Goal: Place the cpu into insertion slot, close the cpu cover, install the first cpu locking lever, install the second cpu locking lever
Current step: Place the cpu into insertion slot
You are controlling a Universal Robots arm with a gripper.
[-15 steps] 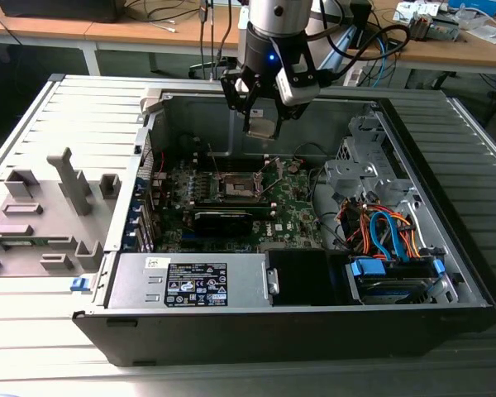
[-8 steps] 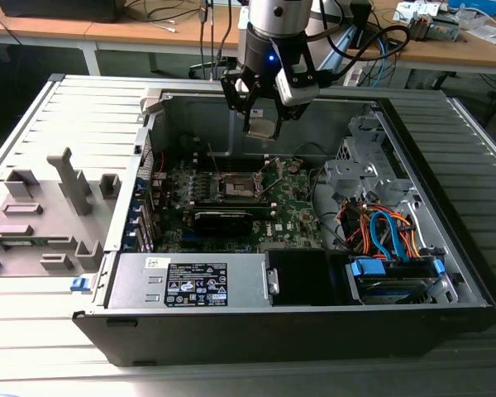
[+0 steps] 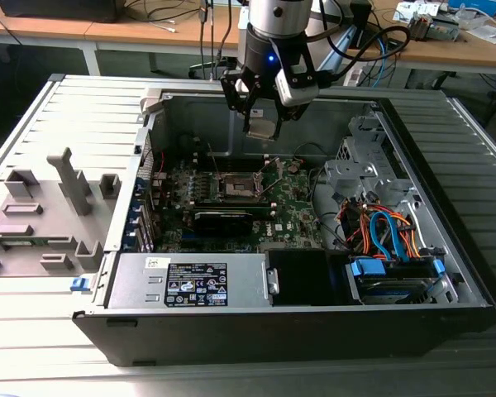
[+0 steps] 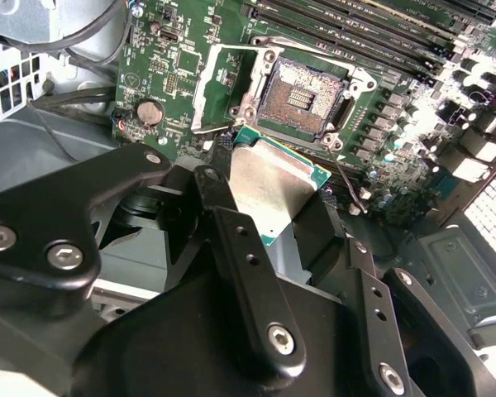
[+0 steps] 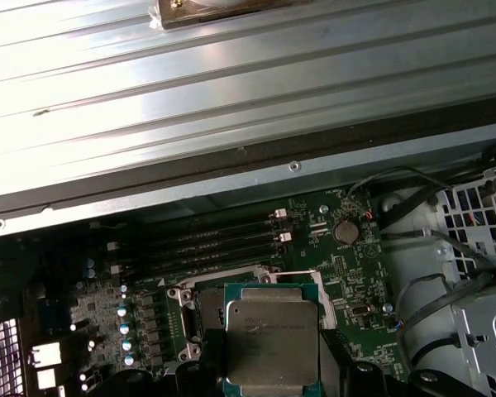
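Observation:
My gripper [image 3: 261, 124] hangs over the open computer case, above the green board, and is shut on the cpu [image 4: 273, 186]. The cpu is a small square chip with a silvery-grey top, held between black fingers [image 4: 231, 240] and slightly tilted in the second wrist view. The cpu [image 5: 271, 343] sits in front of the insertion slot in the first wrist view and hides most of it. The insertion slot [image 4: 302, 98] is a dark square socket in a silver surround, bare inside, a short way from the chip. The cpu cover [image 4: 202, 91] stands swung open beside the socket.
A long black card [image 3: 223, 219] lies on the board near the socket. The power supply [image 3: 190, 281] fills the case's near side. A drive cage with orange and blue cables [image 3: 380, 231] sits at the exterior view's right. A grey fixture [image 3: 41, 215] rests on the table at the left.

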